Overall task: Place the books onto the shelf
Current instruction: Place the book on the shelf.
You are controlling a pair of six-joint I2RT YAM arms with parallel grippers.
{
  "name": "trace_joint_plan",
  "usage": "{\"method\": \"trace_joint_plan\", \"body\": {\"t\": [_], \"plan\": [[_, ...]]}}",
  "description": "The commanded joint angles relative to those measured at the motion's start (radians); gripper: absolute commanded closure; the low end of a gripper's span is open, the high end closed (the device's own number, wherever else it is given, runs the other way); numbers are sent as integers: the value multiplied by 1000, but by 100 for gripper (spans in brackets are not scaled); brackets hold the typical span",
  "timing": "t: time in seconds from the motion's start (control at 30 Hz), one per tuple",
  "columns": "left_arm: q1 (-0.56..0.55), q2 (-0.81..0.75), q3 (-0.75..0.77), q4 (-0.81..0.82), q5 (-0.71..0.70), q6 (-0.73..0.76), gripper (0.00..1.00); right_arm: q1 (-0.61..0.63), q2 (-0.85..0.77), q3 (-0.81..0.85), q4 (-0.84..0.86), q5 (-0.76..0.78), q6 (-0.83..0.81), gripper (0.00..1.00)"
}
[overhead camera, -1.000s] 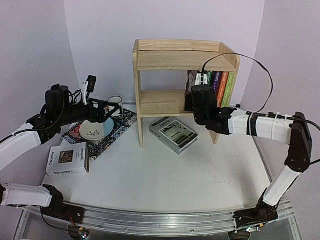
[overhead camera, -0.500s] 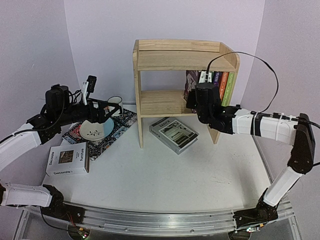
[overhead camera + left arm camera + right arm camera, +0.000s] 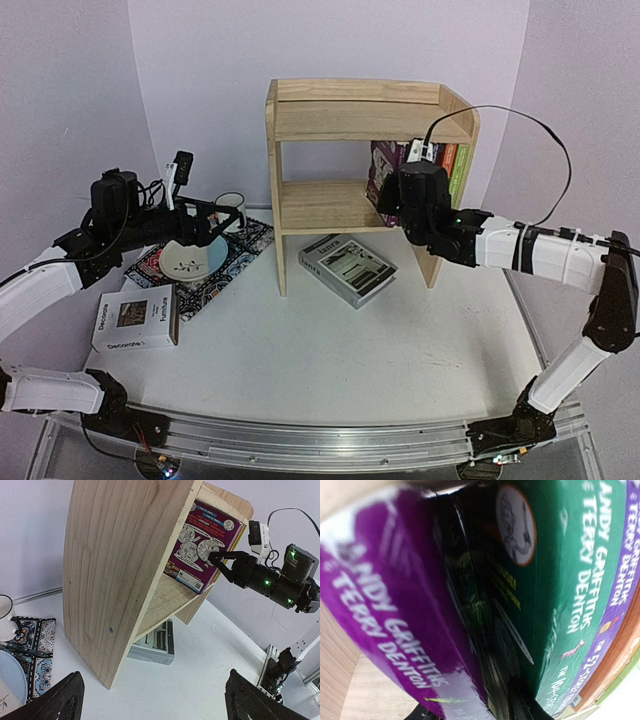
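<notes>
**Item: purple book** (image 3: 202,545). It stands on end on the lower tier of the shelf (image 3: 300,110), in the right half and leftmost of the row. Spine faces the open front, cartoon cover faces left.

**Relation to fingers:** the right gripper (image 3: 216,564) meets it at the spine. The fingers (image 3: 227,556) are parted wider than the spine, one to each side, and no clamping shows.

**Orientation:** long axis roughly vertical but tilted. In the right wrist view a dark wedge opens between it and the green book (image 3: 560,555).

**Obscured:** the overhead view hides its lower end and the fingertips behind the wrist housing. The right wrist view is blurred at close range, so pad contact cannot be judged.

**Adjacent:** remaining upright books (image 3: 448,165), packed against the right side panel.

**On the table:** grey-white book (image 3: 348,268), flat, beneath the shelf. White book (image 3: 136,317), flat, far left.

**Left gripper** (image 3: 154,680): spread fully wide, holding nothing, well apart from the shelf.
</notes>
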Motion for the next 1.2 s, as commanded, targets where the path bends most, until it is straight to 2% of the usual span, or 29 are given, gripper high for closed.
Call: {"method": "trace_joint_plan", "body": {"t": [0.0,0.5,0.63,1.17], "plan": [[0,2,38,34,16,-6,0,-6,-46,0,-25,-9,51,59],[0,6,34,41,25,-15,0,6,-84,-21,-62,-17,77,53],[0,9,34,43,26,-16,0,13,-85,-20,-61,-39,81,48],[0,12,32,47,34,-19,0,47,-83,-11,-74,-2,61,44]]}}
